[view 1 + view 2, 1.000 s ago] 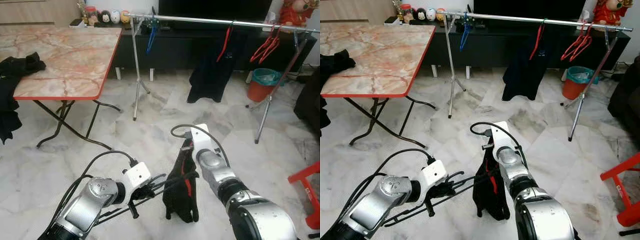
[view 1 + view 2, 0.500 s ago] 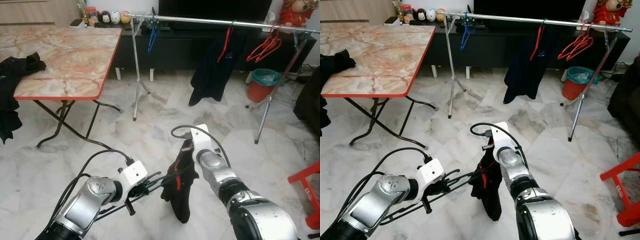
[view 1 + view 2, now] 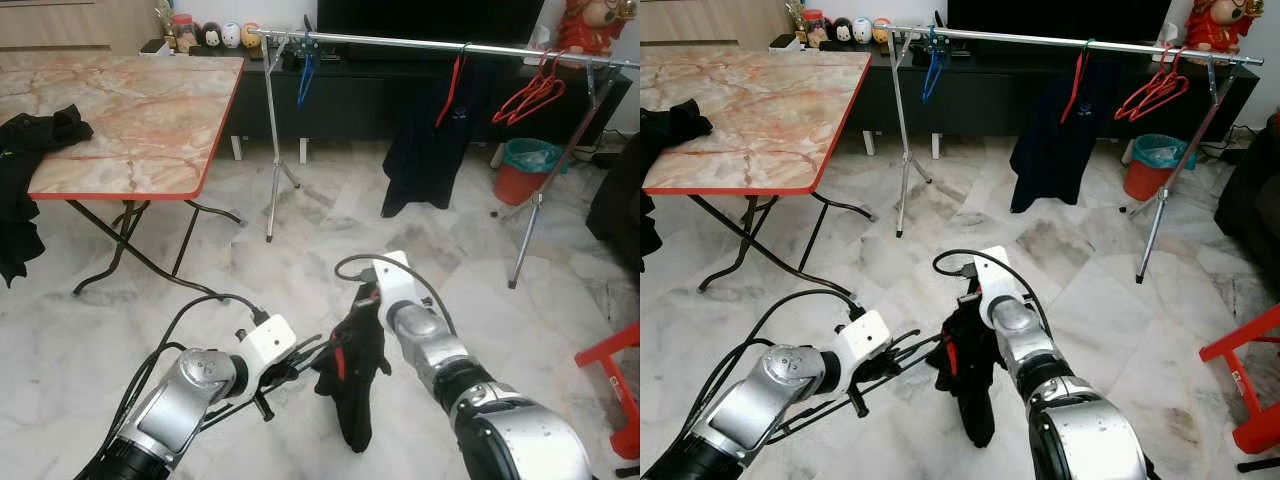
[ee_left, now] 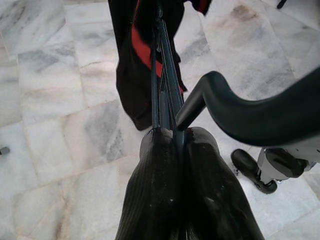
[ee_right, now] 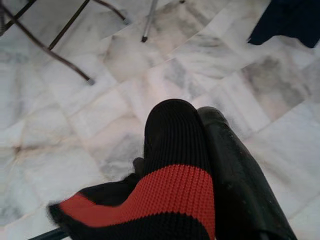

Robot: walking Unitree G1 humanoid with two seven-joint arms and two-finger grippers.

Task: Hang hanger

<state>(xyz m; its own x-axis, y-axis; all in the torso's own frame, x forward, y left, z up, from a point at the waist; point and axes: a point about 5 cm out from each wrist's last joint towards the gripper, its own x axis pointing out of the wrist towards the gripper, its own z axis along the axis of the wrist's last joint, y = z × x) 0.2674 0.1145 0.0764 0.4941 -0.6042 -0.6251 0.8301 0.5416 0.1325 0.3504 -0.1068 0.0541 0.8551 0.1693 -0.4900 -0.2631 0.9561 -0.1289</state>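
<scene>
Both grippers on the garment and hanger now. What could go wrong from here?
1. The black garment hangs bunched from the right gripper and may slip off the dark hanger.
2. The left gripper pinches only thin hanger wires, which might twist.
3. The rail is far; walking may swing the load.

Head stereo downward; wrist cameras close-up.

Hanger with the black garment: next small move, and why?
Probably bring the right gripper toward the left one to work the garment further onto the hanger. The left gripper is shut on the hanger, the right gripper is shut on the black-and-red garment draped on it, and the bundle hangs low over the floor, well short of the rail.
</scene>
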